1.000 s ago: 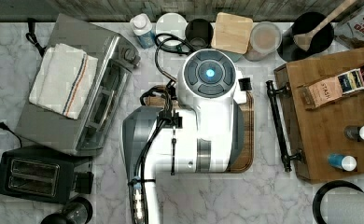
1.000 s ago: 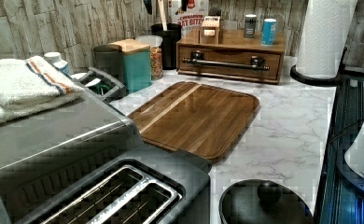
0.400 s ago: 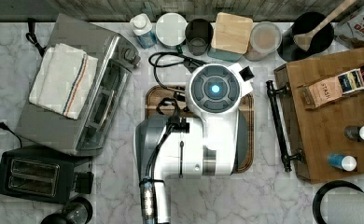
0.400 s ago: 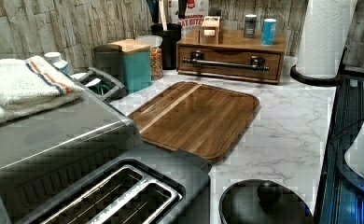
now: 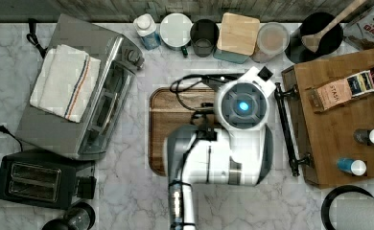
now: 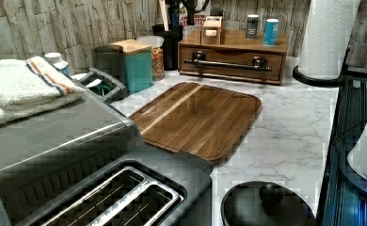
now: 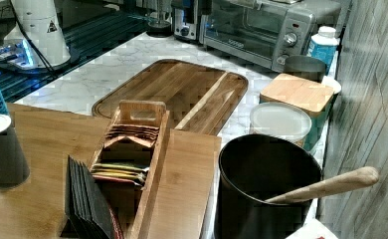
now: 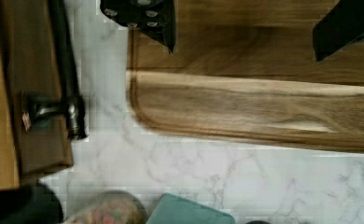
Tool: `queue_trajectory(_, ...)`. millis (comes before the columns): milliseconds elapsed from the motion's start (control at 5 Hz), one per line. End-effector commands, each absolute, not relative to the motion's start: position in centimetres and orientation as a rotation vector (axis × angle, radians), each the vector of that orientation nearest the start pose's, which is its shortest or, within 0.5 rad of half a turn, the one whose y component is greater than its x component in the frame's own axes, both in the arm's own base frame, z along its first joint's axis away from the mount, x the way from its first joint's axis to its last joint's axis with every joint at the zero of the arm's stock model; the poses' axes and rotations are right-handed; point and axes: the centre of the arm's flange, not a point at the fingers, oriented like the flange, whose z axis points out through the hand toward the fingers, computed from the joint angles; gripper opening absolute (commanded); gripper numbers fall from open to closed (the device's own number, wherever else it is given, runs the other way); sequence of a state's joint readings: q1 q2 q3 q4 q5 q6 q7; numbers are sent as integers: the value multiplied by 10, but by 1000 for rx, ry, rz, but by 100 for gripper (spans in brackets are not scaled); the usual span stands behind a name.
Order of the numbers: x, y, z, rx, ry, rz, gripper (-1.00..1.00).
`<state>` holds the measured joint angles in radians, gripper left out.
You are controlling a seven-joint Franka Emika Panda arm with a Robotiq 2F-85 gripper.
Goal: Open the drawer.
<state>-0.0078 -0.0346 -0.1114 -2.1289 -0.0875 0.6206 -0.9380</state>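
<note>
Drawer (image 6: 232, 66) shut, front panel flush w/ its box, at far end of counter in left view, at top view's right. Black bar handle (image 5: 286, 129) runs across front, faces cutting board (image 6: 198, 117). Tea box (image 5: 341, 91) and two small bottles (image 5: 362, 151) sit on box top.

Step in hand: approach, no contact yet. Arm (image 5: 223, 148) hangs over cutting board in top view, wrist end just beside handle's far end. Gripper (image 8: 245, 28) spread wide, holding nothing; both fingers (image 8: 145, 16) over board, apart from handle in wrist view.

Next move, as judged: shift toward bar, drop to bar height, straddle it, close, then pull straight back over board. Needs fingers turned across bar; risk of dragging whole box if grip lands on end mount (image 8: 54, 112) rather than mid-bar.

Views: wrist view gives finger gap, hidden under arm in top view, and near handle mount. Left view gives drawer face and closed seam. Right view looks from over box top across tea box toward toaster oven (image 7: 261, 27); no drawer front.
</note>
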Motion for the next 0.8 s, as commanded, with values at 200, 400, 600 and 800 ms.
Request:
queue_trajectory(200,500,-188,408,-3247,-248,-213,100)
queue_trajectory(400,498,-198,396,-3236,-321,-192,100)
queue_trajectory(600,495,-206,378,-3239,-373,-212,100)
queue_trajectory(800,487,-220,365,-3231,-403,-251,100)
